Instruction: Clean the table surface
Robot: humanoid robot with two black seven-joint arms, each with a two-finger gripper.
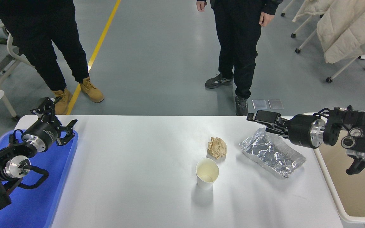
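Note:
The white table surface (131, 177) holds a crumpled brown paper ball (217, 147), a white paper cup (207, 173) standing upright just in front of it, and a crinkled foil tray (271, 152) to their right. My right gripper (258, 123) comes in from the right edge and points left. It hangs open and empty high above the foil tray's far end. My left gripper (59, 115) is parked, open and empty, over the far corner of the blue tray (27, 202) at the lower left.
A cream-coloured bin (331, 190) stands off the table's right end, under my right arm. Two people stand on the floor beyond the far edge, one at the upper left (52, 47) and one at the middle (239, 47). Chairs with a coat stand at the top right.

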